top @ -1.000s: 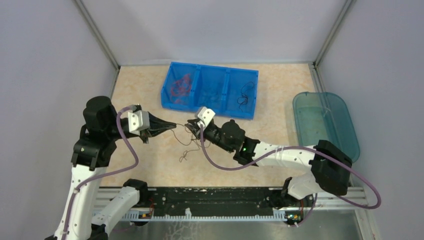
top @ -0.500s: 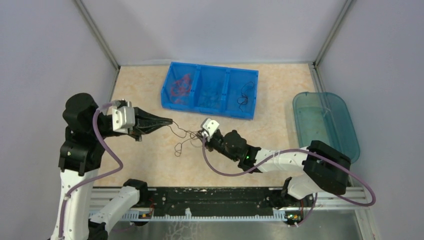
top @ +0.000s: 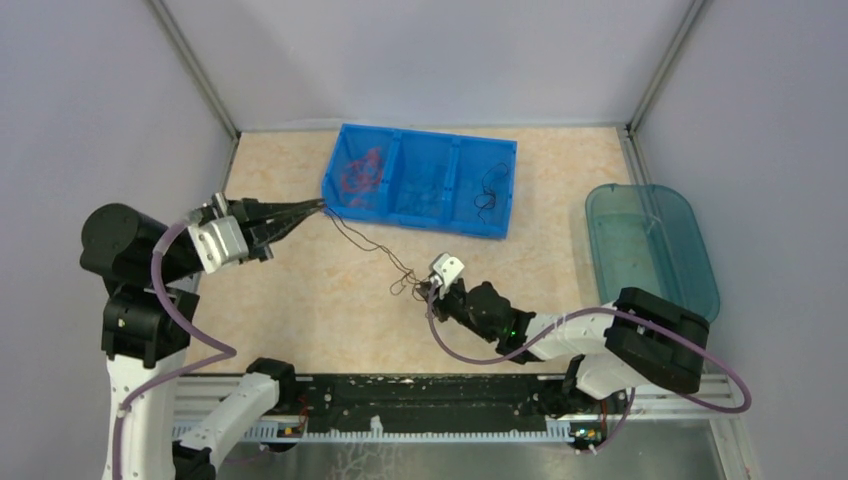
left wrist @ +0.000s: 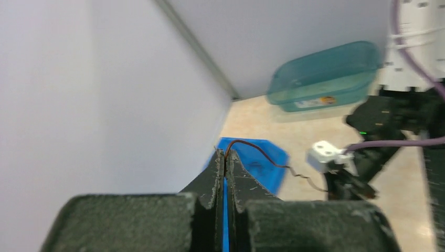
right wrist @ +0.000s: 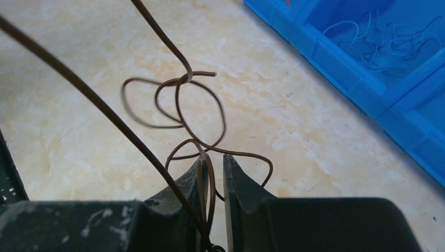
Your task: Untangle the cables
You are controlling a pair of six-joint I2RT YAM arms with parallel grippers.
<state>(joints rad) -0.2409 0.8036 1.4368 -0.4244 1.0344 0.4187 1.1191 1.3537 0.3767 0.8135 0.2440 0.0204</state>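
The left gripper, in the upper left of the overhead view, had its jaws pressed together on one end of a thin brown wire; its wrist camera showed that wire arching out of the closed tips. From there the strand ran diagonally down and to the right, above the worktop, towards the right gripper near the middle of the frame. In the right wrist view the right gripper had its jaws only a narrow slit apart, with strands of the same wire caught between them, and the wire curled into a few loose, crossed loops just beyond the tips. Beyond both grippers, at the top centre, stood a blue three-compartment bin: red cables lay in its left compartment, pale blue wires in the middle one, and a black wire in the right one. A teal tub sat well apart at the right edge.
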